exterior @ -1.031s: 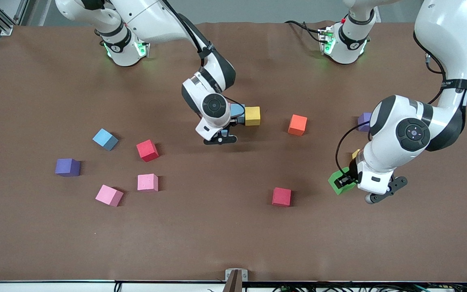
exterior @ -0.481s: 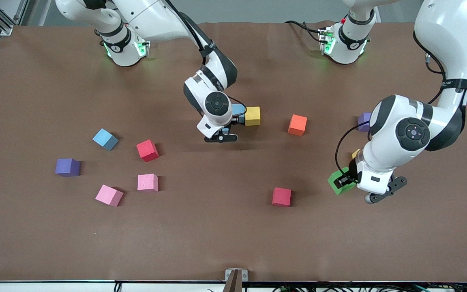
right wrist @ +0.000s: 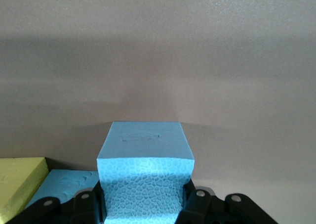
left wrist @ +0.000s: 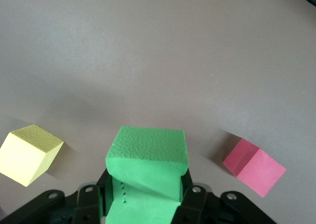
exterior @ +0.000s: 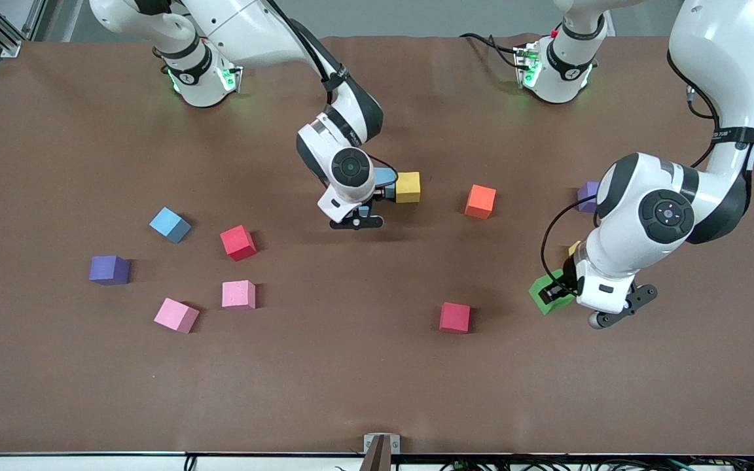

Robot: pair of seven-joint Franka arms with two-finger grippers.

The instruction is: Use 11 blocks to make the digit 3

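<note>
Two cubes are in hand at once, which suits a build that has barely begun. The right gripper (right wrist: 143, 204) is clamped on a light blue cube (right wrist: 144, 179). In the front view it is at the upper centre of the frame. There a yellow cube (exterior: 408, 187) rests on the table (exterior: 351, 379) with another light blue face (right wrist: 61, 184) touching it. We judge this pair to be the seed of the digit's first row, and the held cube is brought close so that it can join them edge to edge.

The left gripper (left wrist: 144, 199) is closed on the green cube (left wrist: 145, 169), squeezing its sides. It is well above the table at the middle of the frame's height, toward the left arm's end. A second yellow cube (left wrist: 29, 155) lies beside it. It looks as if this arm is waiting with its load until the row has room.

The loose pieces lie well apart: an orange cube (exterior: 480, 201), two red cubes (exterior: 238, 243) (exterior: 455, 318), two pink cubes (exterior: 239, 294) (exterior: 177, 315), two purple cubes and a spare light blue cube (exterior: 169, 224). Nearly all of the digit 3 is yet to be laid.
</note>
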